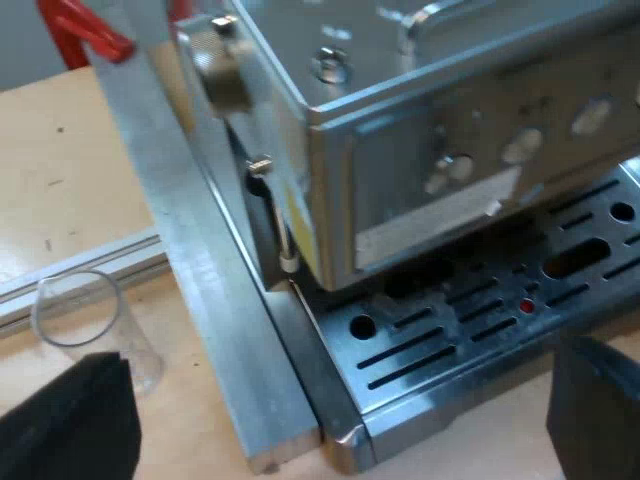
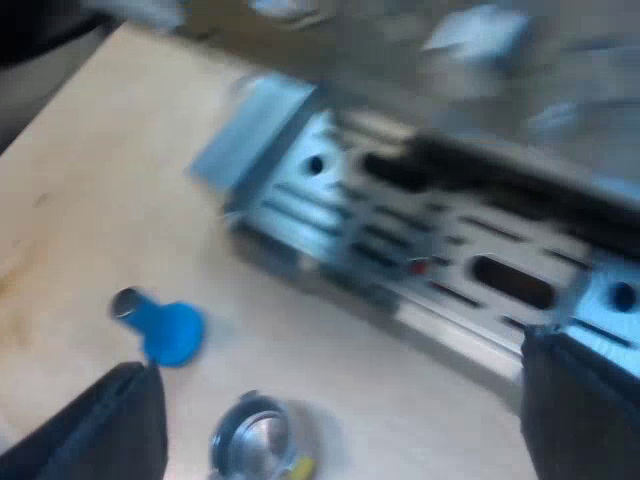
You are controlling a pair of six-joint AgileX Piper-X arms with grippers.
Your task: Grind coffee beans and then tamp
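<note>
— Left wrist view gives you the espresso machine [image 1: 440,130] biggest of all, its slotted drip tray [image 1: 450,330] beneath and a bare metal rail [image 1: 215,300] along its side. Your left claw [image 1: 345,360] hangs over the tray's corner, fingers spread wide, nothing between them. The measuring glass [image 1: 80,315] stands on the worktop [image 1: 60,170], across the rail from the machine.
— And the other arm?
— Your right claw [image 2: 338,360] is spread just as wide and is just as empty, above the worktop off the tray's front edge. The blue tamper [image 2: 168,332] stands upright there, and near it sits a small round metal piece [image 2: 250,435]. Whether that is the holder's cup I cannot tell.
— How do I go on?
— Nothing looks ground yet, I judge. If that piece is the holder, come straight down, centre both fingers on it, and steer clear of the tamper so you don't knock it over. Look to the left wrist view for the glass and the machine's knobs [image 1: 455,168], and to the right wrist view for the tamper and metal piece.
</note>
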